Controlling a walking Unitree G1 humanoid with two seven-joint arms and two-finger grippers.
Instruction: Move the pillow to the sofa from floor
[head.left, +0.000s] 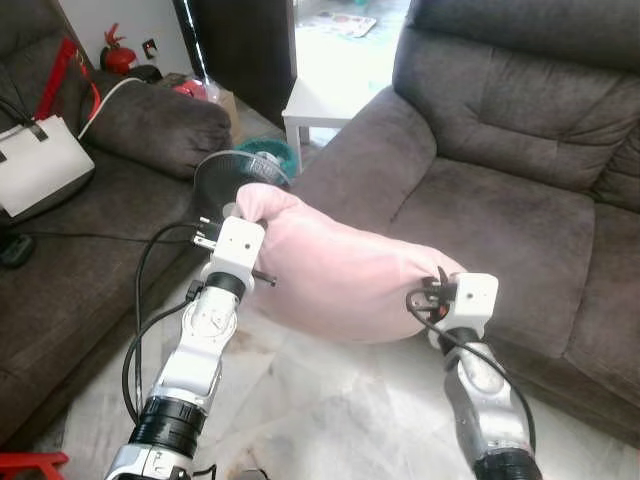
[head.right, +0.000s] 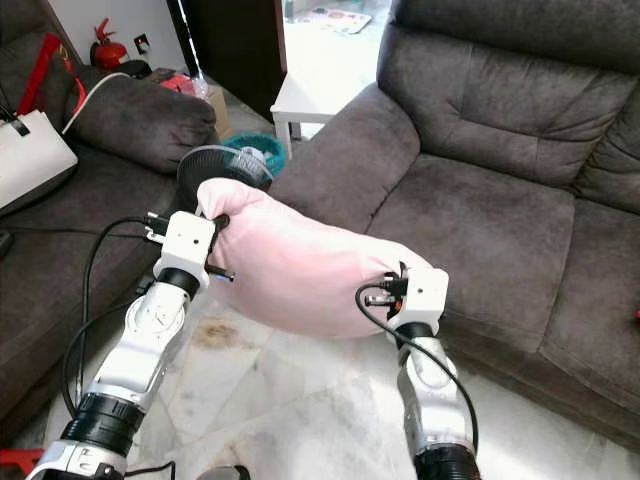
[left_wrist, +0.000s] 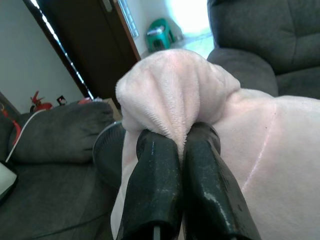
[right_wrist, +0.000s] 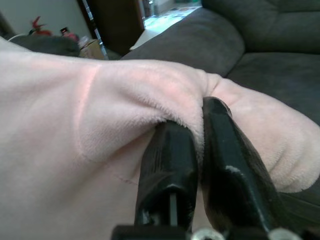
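Pink pillow (head.left: 340, 275) carried clear of the floor (head.left: 330, 410), just in front of the grey sofa (head.left: 500, 220) and level with its seat edge. The left gripper (left_wrist: 182, 145) and right gripper (right_wrist: 197, 135) each have their jaws closed tight on a pinched fold at opposite ends, probably so the soft body hangs evenly between them. No containers are involved.

I count one pink pillow (head.left: 335, 270). Two of my grippers, the left gripper (left_wrist: 184, 136) and the right gripper (right_wrist: 198, 119). Two dark sofas: the right sofa (head.left: 520, 200) and the left sofa (head.left: 110, 200). One white bag (head.left: 38, 165) upper left, one fan (head.left: 235, 175), one white side table (head.left: 320, 105).
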